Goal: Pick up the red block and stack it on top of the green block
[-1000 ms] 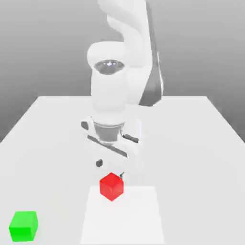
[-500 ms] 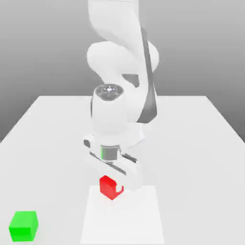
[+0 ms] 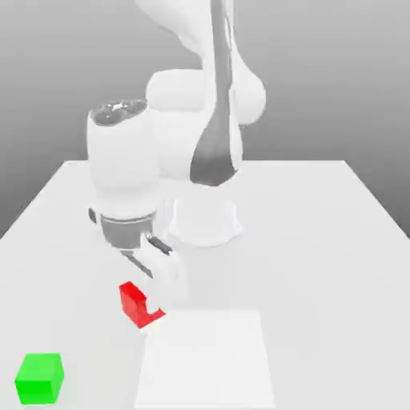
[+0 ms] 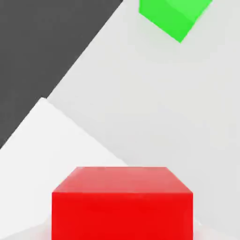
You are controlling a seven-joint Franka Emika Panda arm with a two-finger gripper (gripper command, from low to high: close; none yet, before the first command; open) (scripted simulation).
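1. Pinching the red block (image 3: 134, 303) between the pincer (image 3: 148, 300) fingers, lifted off the surface (image 3: 320, 240).
2. Sits apart from the green block (image 3: 39, 378), near the exterior view's lower left corner.

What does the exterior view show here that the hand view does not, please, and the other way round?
Exterior view: the white arm and its gripper shut on the red block, and the green block whole, near the exterior view's left front table corner. Hand view: the red block's flat top face close up, with a dark area beyond the table edge. Both show the two blocks apart and a paler square patch on the table.
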